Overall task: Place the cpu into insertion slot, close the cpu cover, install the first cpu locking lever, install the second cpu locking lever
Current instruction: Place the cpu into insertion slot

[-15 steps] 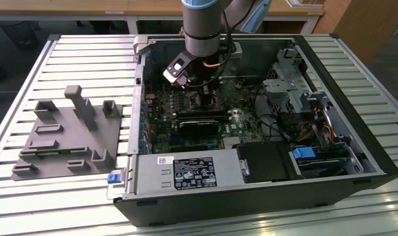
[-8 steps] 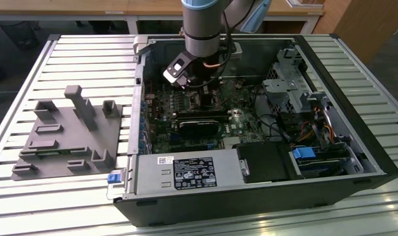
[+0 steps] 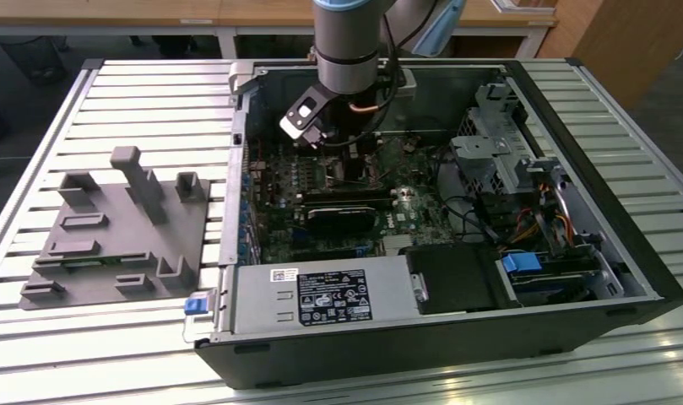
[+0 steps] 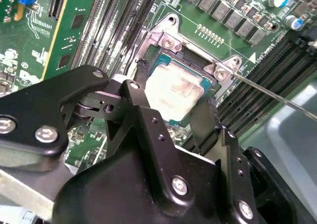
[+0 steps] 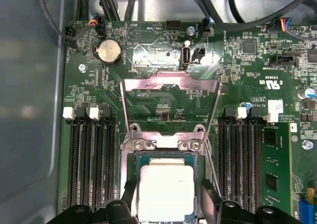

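Since the cover [image 5: 171, 81] stands open, take its side as twelve o'clock from the cpu [image 5: 166, 192]. Then one finger [image 5: 130, 198] hovers by the nine o'clock edge, the cpu lies flat in the socket [image 5: 190, 144] between, and the other finger hovers by the three o'clock edge. The gripper [image 5: 167, 206] hovers open over the cpu from straight above — grip line nine-to-three, the twelve and six o'clock edges free.
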### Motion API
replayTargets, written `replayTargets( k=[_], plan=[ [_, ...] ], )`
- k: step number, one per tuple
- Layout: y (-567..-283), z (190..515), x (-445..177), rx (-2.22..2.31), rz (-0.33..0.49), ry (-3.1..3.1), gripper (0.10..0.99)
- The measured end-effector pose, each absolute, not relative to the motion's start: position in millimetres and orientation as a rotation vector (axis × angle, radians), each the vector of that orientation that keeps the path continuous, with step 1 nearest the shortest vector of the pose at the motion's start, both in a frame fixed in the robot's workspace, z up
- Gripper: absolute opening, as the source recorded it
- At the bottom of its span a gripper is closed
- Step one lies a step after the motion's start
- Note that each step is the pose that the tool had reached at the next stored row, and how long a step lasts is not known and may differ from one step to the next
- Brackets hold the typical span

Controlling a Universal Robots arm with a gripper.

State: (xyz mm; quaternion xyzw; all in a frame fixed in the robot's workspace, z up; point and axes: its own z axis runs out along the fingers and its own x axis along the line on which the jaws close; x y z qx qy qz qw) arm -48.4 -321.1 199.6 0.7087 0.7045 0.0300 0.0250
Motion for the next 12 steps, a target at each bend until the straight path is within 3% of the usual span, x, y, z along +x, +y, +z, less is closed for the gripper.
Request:
replayTargets(
  k=[6,8,11,12],
  plan=[
    [-321.1,206.7,-45.4,2.205,0.067,2.192,0.608],
    [-321.1,207.3,-44.2,2.209,0.058,2.196,0.478],
    [-321.1,208.6,-42.6,2.214,0.049,2.2,0.424],
    [-321.1,208.8,-42.1,2.214,0.048,2.201,0.365]
  ],
)
